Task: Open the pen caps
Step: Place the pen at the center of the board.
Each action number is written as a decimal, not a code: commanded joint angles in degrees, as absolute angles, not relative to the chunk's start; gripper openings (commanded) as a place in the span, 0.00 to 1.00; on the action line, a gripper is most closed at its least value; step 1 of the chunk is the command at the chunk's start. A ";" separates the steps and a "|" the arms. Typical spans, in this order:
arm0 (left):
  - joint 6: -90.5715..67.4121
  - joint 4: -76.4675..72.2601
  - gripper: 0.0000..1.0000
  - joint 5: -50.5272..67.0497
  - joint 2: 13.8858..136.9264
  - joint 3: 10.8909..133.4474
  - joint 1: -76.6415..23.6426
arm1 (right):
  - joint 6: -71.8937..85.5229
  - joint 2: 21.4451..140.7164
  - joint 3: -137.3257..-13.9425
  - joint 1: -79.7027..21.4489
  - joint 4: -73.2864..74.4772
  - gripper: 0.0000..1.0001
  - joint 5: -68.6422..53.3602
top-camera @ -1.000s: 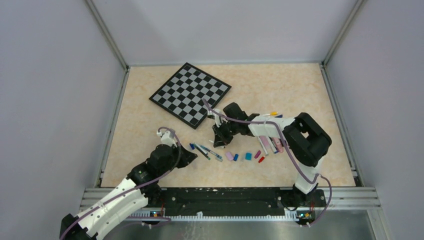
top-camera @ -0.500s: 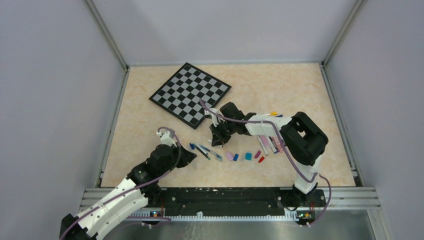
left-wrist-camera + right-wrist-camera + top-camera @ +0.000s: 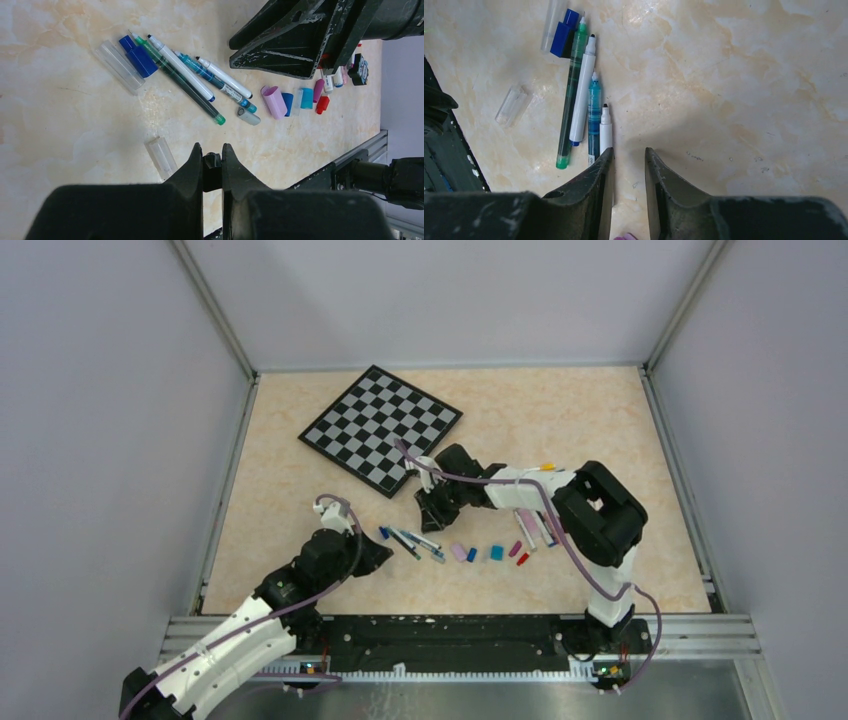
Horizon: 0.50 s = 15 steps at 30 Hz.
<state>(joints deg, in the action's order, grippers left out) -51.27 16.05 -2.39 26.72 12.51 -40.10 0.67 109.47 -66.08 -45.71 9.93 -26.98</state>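
Left gripper (image 3: 212, 159) is hovering low over the table (image 3: 560, 420), jaws nearly together with only a thin slit showing; cannot tell whether anything is pinched there. A clear cap (image 3: 161, 156) is lying just beside its tips, apart from them. Right gripper (image 3: 626, 160) is pointing down at the back ends of the pens (image 3: 583, 95), fingers apart, bare table showing in the gap, nothing between them; one finger is sitting just beside the shortest white pen. Four pens are lying side by side, tips bare, between the two grippers. A blue cap (image 3: 140, 59) and a clear sleeve (image 3: 119, 65) are lying at the tip end of the green pen, touching each other. Loose caps are lying in a row past the pens: grey cap (image 3: 248, 116), pink cap (image 3: 274, 101), teal cap (image 3: 306, 98), red cap (image 3: 322, 104). Checkerboard (image 3: 380, 428) is lying well apart, at the far side
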 commanded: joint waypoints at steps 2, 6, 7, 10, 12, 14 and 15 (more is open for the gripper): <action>-50.80 15.97 0.10 -2.31 26.04 13.16 -39.78 | 0.35 108.17 -69.05 -46.45 10.77 0.29 -26.19; -51.17 16.72 0.13 -1.87 26.41 13.16 -39.80 | -3.67 105.29 -69.83 -46.41 12.89 0.30 -24.87; -51.42 17.00 0.14 -1.73 26.57 13.10 -39.74 | -4.96 104.50 -70.11 -46.37 13.80 0.30 -24.72; -52.87 17.53 0.15 -1.51 27.96 13.25 -39.79 | -10.14 102.80 -72.19 -46.20 18.52 0.30 -24.20; -53.38 17.42 0.14 -0.88 29.59 13.55 -39.80 | -13.56 102.22 -73.87 -45.81 22.37 0.31 -25.29; -53.59 17.27 0.14 -0.52 31.76 14.28 -39.73 | -14.84 101.50 -74.28 -45.14 24.22 0.31 -26.18; -53.69 17.23 0.14 -0.30 33.00 14.72 -39.77 | -15.72 101.09 -74.01 -44.54 24.66 0.31 -27.09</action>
